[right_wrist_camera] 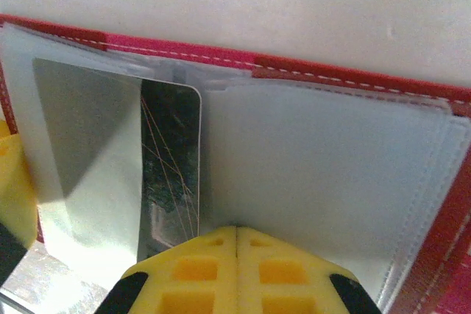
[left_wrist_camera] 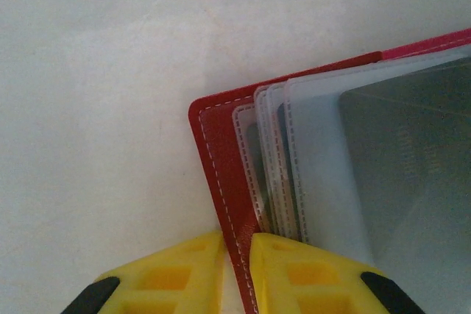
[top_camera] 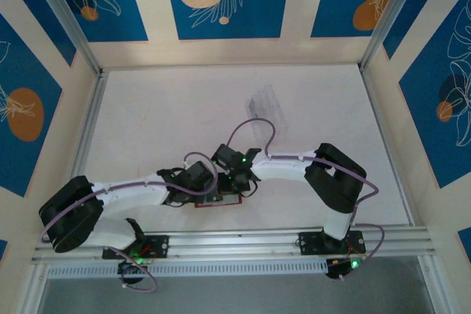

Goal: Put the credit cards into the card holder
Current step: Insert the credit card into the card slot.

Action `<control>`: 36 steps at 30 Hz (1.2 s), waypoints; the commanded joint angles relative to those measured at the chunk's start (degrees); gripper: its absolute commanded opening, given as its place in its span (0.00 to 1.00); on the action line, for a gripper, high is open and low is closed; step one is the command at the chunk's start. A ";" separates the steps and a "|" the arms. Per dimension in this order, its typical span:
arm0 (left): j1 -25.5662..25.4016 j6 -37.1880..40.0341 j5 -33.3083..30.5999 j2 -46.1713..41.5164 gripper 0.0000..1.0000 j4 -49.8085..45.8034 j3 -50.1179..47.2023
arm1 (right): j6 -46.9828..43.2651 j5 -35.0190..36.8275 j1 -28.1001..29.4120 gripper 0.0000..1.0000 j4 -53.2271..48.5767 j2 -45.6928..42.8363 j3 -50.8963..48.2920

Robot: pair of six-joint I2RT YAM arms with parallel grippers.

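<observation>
The red card holder (top_camera: 221, 201) lies open near the table's front edge, its clear inner sleeves fanned out (left_wrist_camera: 309, 159). My left gripper (left_wrist_camera: 237, 244) is shut on the stitched red cover edge (left_wrist_camera: 221, 174), one yellow finger on each side of it. A black credit card (right_wrist_camera: 173, 156) with thin orange lines sits partly inside the left sleeve, its right strip still bare. The same dark card shows through a sleeve (left_wrist_camera: 405, 174) in the left wrist view. My right gripper (right_wrist_camera: 237, 232) is shut, fingertips touching, just over the sleeve (right_wrist_camera: 324, 174) beside the card. Both grippers meet at the holder (top_camera: 228, 185).
A clear plastic compartment tray (top_camera: 265, 103) stands farther back on the white table (top_camera: 162, 115). Aluminium rails (top_camera: 235, 240) run along the front edge by the arm bases, and patterned walls close in the sides and back.
</observation>
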 commanded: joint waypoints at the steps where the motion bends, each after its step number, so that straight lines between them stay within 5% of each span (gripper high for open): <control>1: 0.57 0.87 1.28 3.02 0.18 1.27 -1.67 | -1.41 -0.52 0.84 0.00 -1.17 1.95 2.30; 18: 0.57 0.62 1.78 3.15 0.17 2.27 -2.06 | 2.01 -10.64 2.70 0.00 11.02 5.40 2.19; 36: 0.56 0.27 1.59 2.85 0.18 1.06 1.39 | -7.69 -4.53 -6.73 0.00 -5.33 1.50 3.51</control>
